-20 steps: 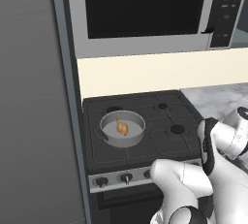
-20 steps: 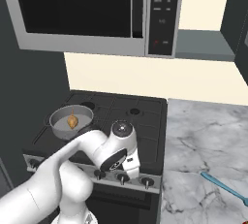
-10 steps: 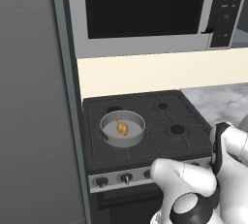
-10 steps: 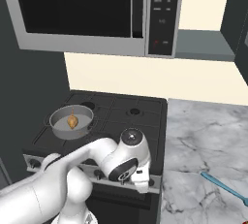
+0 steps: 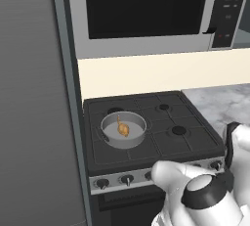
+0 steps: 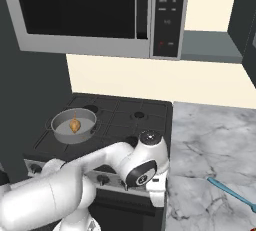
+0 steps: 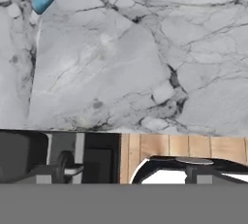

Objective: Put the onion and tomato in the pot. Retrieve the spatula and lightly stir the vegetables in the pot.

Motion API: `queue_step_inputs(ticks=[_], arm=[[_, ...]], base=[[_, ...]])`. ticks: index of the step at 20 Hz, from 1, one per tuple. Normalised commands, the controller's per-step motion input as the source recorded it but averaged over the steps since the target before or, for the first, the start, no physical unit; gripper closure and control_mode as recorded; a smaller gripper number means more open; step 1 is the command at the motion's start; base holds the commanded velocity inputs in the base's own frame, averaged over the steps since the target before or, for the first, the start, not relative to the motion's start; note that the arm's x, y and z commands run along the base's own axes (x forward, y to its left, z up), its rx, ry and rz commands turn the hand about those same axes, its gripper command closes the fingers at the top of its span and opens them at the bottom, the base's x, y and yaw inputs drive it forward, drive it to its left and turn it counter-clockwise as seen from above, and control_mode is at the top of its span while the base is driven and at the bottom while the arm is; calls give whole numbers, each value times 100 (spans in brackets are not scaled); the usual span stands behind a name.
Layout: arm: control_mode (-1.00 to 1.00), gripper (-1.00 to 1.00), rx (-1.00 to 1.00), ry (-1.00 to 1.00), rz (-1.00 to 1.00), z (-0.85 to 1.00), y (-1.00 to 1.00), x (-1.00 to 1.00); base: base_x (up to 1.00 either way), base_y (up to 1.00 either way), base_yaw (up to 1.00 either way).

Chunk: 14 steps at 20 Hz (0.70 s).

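Matt grey metal pot [image 5: 123, 131], papery-skinned onion [image 5: 123, 129], veined polished marble counter [image 6: 210, 145].

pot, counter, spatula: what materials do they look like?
Pot: grey metal, matte, going by its even dull sheen. Counter: polished marble, white with dark veins. Spatula: probably plastic or silicone, uniform teal with no grain.

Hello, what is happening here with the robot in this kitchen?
The onion already lies in the pot on the stove. The arm is bent low over the front of the stove, just left of the marble counter, with nothing seen in its gripper, which is open. The spatula lies on that counter well back from its front edge, not picked up, so stirring has not begun.
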Motion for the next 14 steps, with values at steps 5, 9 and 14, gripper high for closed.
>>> queue_step_inputs(ticks=[5,9,14], arm=[[-100,-100,19,2,0,3,-75,-26],[-100,-100,23,0,-2,0,-98,-33],[-100,-100,23,2,-7,8,-96,-30]], base=[[0,0,0],[0,0,0],[0,0,0]])
